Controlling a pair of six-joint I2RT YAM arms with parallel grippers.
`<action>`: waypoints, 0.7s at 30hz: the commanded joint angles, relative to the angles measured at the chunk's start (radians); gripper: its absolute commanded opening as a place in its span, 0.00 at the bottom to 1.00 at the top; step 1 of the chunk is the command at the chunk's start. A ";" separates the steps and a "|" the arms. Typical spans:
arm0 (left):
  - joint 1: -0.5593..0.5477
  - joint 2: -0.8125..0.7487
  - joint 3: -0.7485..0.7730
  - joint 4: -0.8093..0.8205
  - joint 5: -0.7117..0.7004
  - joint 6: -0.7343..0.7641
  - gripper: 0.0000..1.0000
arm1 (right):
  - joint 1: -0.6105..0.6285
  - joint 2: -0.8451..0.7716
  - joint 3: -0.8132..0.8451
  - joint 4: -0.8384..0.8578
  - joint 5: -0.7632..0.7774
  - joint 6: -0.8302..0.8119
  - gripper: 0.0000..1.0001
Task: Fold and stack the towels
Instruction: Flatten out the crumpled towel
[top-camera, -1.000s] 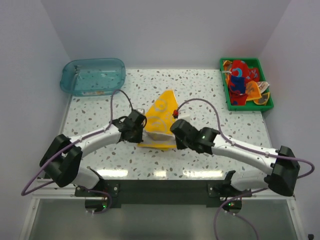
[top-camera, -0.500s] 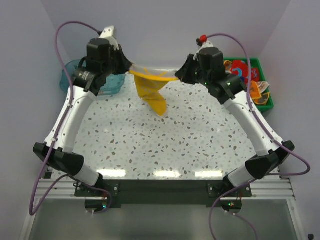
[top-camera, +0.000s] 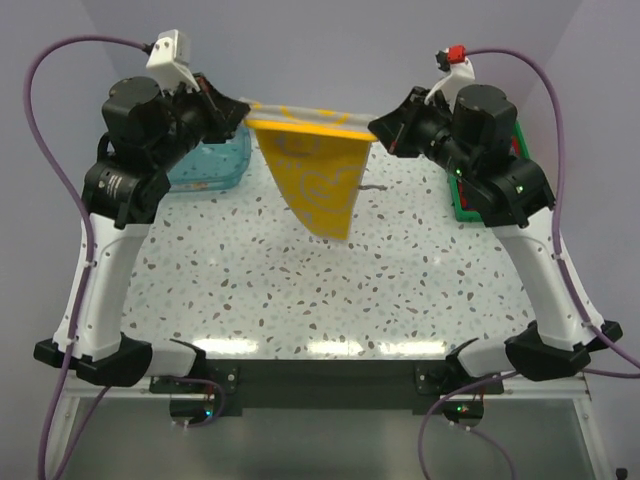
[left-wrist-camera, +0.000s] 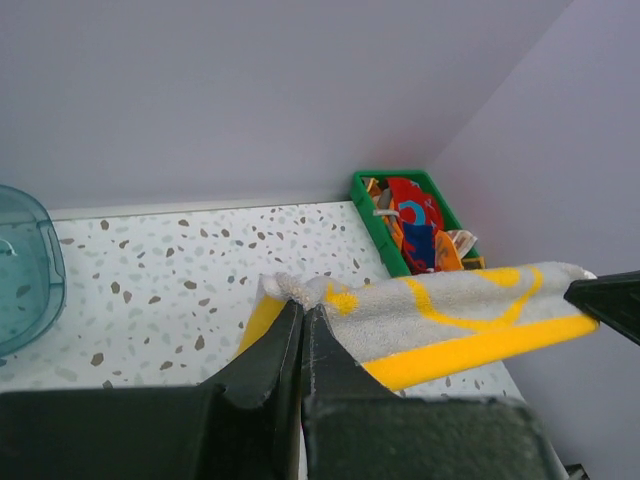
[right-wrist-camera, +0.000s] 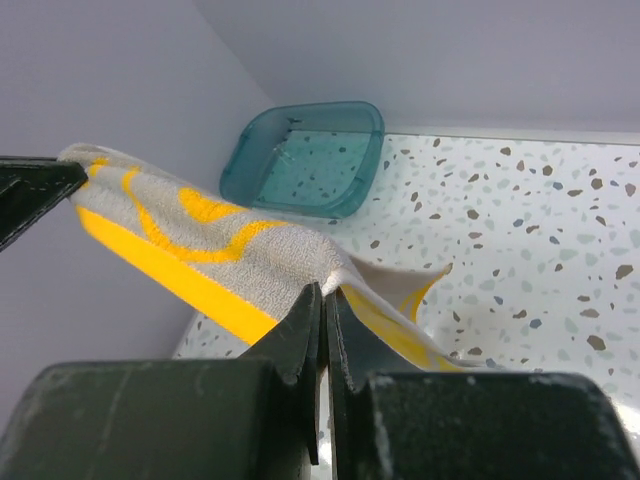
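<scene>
We see two robot arms lifted high above a speckled table (top-camera: 300, 290), with a yellow towel (top-camera: 318, 180) stretched between them. The left gripper (top-camera: 238, 112) is clamped on one top corner of the cloth, and the right gripper (top-camera: 380, 128) is clamped on the other. The top edge runs almost straight from one gripper to the other. It shows a pale cream side marked with curved yellow lines.

Below the grippers the rest of the towel hangs as a bright yellow shape that narrows to a point. We cannot tell whether that point touches the table.

From the left wrist camera, the two dark fingers (left-wrist-camera: 265, 360) are pressed together with the fuzzy corner pinched at their tips. The cloth leads off to the right of them, toward the dark tip of the other gripper at the edge of the view. Ahead and to the right of these fingers sits a green tray (left-wrist-camera: 368, 212) by the back wall. It holds a heap of other towels (left-wrist-camera: 415, 225) in red, blue and orange.

From the right wrist camera, the fingers are likewise closed on the cloth, which leads away to their left. A clear blue tub (right-wrist-camera: 310, 160) sits ahead of them at the far corner of the table — from above, just beneath the left gripper.
</scene>
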 joint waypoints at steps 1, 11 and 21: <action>0.005 -0.023 -0.030 -0.016 -0.069 0.007 0.00 | -0.003 -0.041 -0.017 -0.025 0.054 -0.046 0.00; 0.016 0.153 0.012 0.006 -0.089 0.036 0.00 | -0.028 0.113 0.075 0.026 0.037 -0.086 0.00; 0.100 0.439 0.337 0.036 0.029 0.041 0.00 | -0.136 0.347 0.306 0.100 -0.079 -0.112 0.00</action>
